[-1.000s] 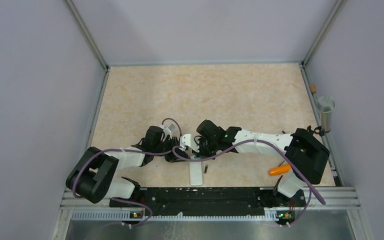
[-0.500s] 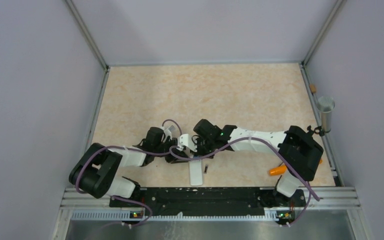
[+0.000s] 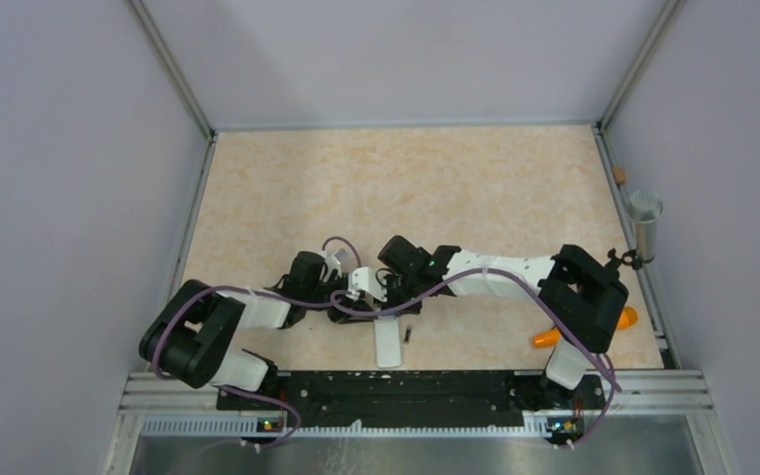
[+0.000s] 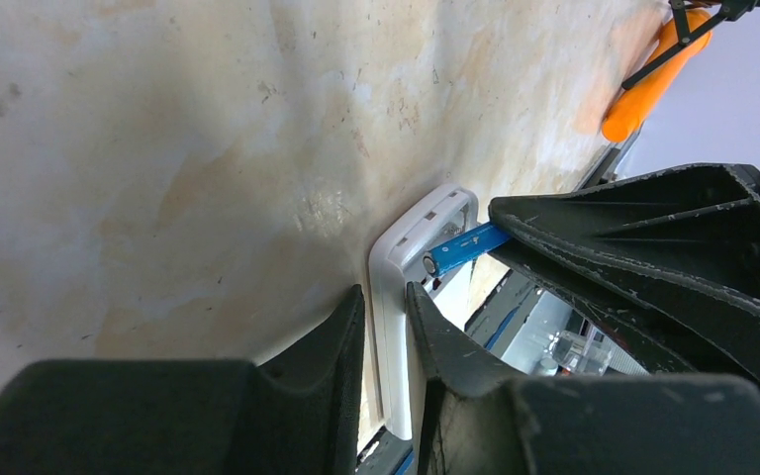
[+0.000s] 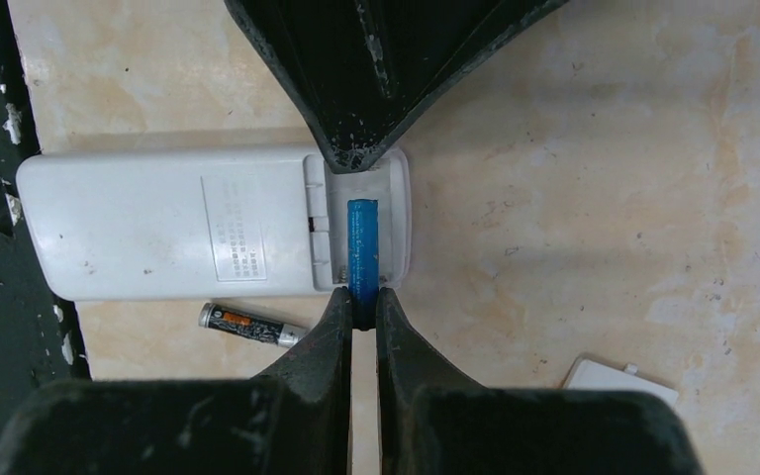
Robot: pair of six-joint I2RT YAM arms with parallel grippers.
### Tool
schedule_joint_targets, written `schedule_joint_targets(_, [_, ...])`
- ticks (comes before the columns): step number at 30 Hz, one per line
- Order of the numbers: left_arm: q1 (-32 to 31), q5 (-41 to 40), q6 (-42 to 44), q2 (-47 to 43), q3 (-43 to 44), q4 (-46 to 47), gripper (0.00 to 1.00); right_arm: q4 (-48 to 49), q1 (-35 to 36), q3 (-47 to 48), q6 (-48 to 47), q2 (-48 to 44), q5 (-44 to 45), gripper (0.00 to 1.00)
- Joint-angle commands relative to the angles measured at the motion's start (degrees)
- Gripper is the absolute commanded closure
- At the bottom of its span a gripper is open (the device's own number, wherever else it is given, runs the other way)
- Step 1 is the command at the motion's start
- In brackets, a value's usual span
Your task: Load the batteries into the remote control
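The white remote control (image 5: 158,237) lies back up near the table's front edge, its battery bay open at the far end. My right gripper (image 5: 363,299) is shut on one end of the blue battery (image 5: 361,242), which lies across the open bay. The dark battery (image 5: 252,325) rests on the table right beside the remote (image 3: 388,346). My left gripper (image 4: 384,297) is shut on the remote's side wall (image 4: 392,297) close to the bay. In the left wrist view the blue battery (image 4: 460,247) pokes into the bay from the right gripper's black fingers (image 4: 653,257).
A loose white cover (image 5: 618,381) lies on the table just beyond the remote. An orange tapered object (image 3: 552,336) sits by the right arm's base. A metal cup (image 3: 644,223) stands at the right edge. The black rail (image 3: 386,388) runs along the near edge.
The right arm has swung a little to the left, uncovering more of the orange object. Both grippers keep their holds at the remote.
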Motion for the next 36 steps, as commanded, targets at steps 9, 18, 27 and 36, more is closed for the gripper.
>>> schedule_joint_targets(9, [0.38,1.09,0.33,2.31,1.64,3.13,0.78,-0.77,0.44,4.93,-2.3,2.75,-1.5,0.95])
schedule_joint_targets(18, [0.36,1.33,0.38,2.72,1.93,3.08,0.78,-0.54,0.53,5.4,-2.24,3.26,-1.45,0.89])
schedule_joint_targets(27, [0.38,1.3,0.55,2.27,1.75,2.88,0.78,-0.71,0.74,5.58,-2.17,3.67,-1.68,0.87])
schedule_joint_targets(36, [0.4,1.75,0.89,2.3,2.13,2.44,0.78,-0.13,0.78,5.55,-1.54,3.73,-1.13,0.85])
